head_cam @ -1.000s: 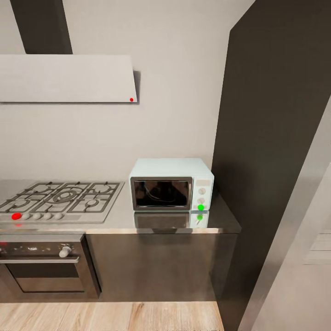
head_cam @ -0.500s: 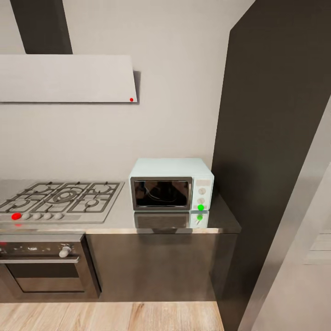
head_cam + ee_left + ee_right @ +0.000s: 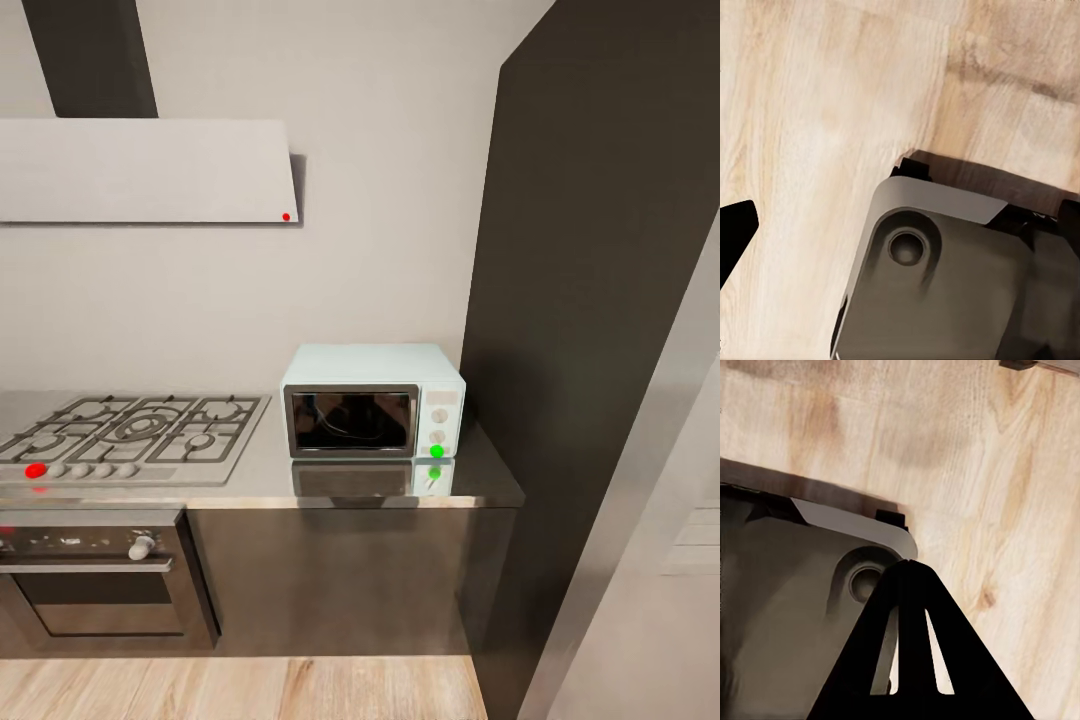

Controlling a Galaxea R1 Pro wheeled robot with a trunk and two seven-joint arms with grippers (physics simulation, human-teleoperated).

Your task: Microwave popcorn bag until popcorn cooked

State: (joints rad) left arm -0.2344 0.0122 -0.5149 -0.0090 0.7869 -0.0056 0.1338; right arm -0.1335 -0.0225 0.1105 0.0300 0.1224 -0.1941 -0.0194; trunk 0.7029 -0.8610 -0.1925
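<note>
While microwave sits shut | right claw pinched, floorward

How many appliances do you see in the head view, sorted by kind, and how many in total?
Microwave: 1
Gas hob: 1
Built-in oven: 1
Range hood: 1
Total: 4

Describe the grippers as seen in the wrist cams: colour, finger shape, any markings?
Right gripper: matte black, flat fingers tapering into one pointed wedge, with two thin slits through which the wood floor shows. Left gripper's fingertip: same plain black, a blunt wedge at the picture's edge. No markings, cables or pads discernible on either.
</note>
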